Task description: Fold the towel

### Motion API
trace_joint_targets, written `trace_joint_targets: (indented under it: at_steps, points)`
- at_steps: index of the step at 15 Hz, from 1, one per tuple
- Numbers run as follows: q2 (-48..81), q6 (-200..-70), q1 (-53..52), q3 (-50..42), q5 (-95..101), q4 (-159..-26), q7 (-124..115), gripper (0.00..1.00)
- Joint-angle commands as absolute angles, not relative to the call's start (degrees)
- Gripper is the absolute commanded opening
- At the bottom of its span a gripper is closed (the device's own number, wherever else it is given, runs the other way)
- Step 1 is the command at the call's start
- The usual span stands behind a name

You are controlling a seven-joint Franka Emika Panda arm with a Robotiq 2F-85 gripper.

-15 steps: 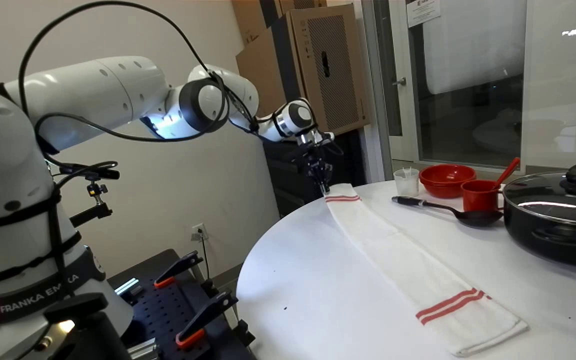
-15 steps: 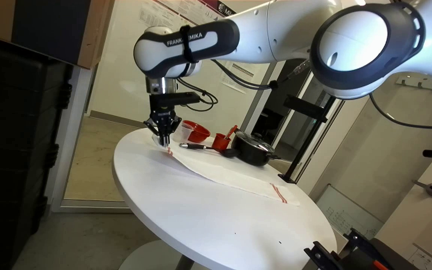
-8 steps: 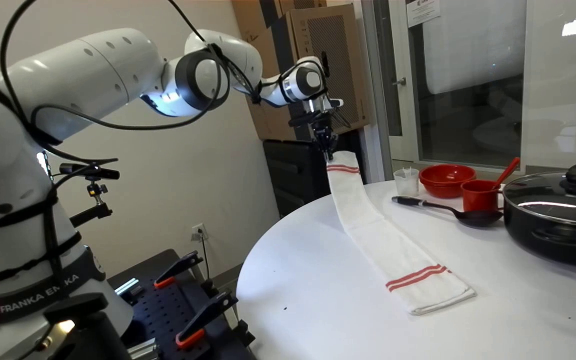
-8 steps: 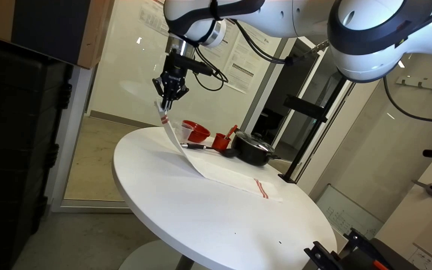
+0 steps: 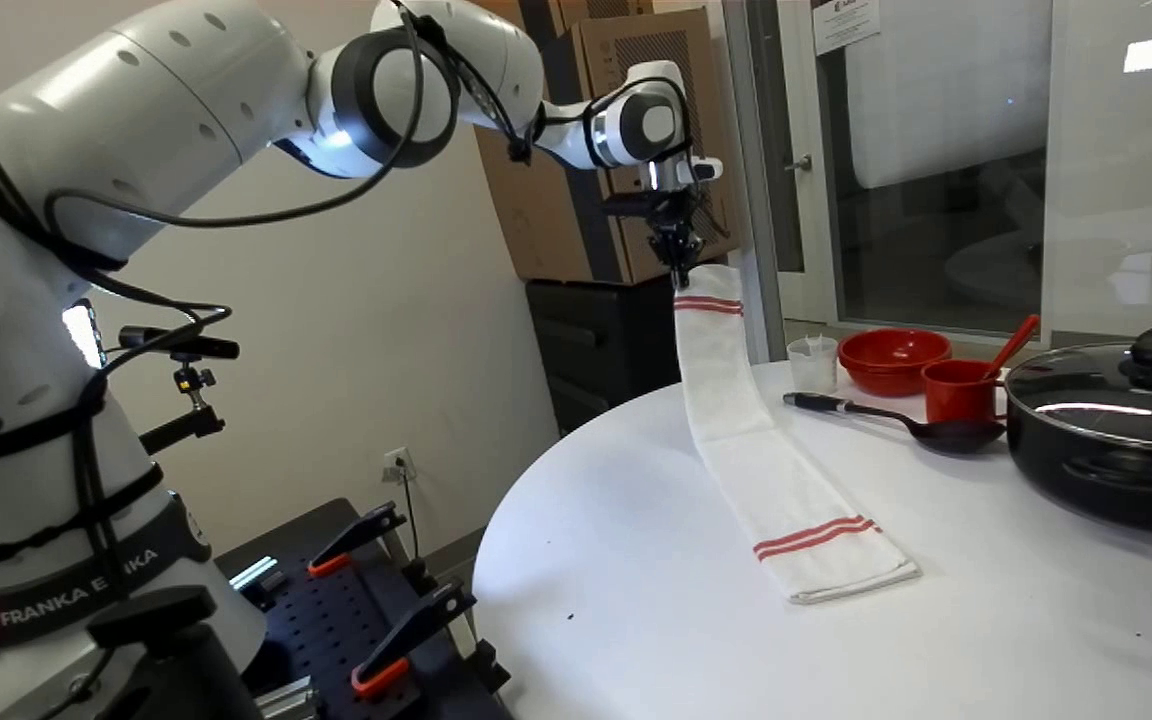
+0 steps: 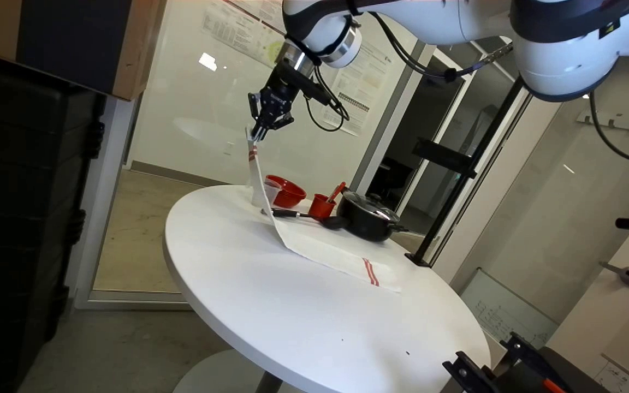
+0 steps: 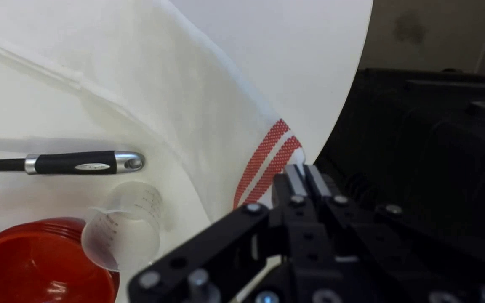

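- In an exterior view, the gripper [image 5: 681,280], just above and right of centre, pinches the towel [image 5: 746,430] by the edge of one striped end.
- That end is up off the table [image 5: 596,540]; the towel slopes down to its other striped end, flat at the lower right.
- In the wrist view, the jaws sit nearly together, right of centre.
- In an exterior view, at the right: pot [image 5: 1086,490], mug [image 5: 958,395], bowls [image 5: 891,382], cup [image 5: 814,368]; spoon [image 5: 951,437] in front of the mug.
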State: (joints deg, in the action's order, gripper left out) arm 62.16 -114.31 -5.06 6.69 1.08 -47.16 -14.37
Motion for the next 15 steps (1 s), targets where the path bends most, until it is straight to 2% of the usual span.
trace_joint_targets:
  at_steps: [1,6,15]
  points:
    - [55.34,-119.68,-1.72,8.59,-2.46,-60.97,-15.13,0.01]
    - [51.31,-128.75,0.47,6.79,-10.81,-73.30,-16.86,0.01]
    - [43.23,-155.49,6.31,9.12,-28.87,-97.19,-14.90,0.01]
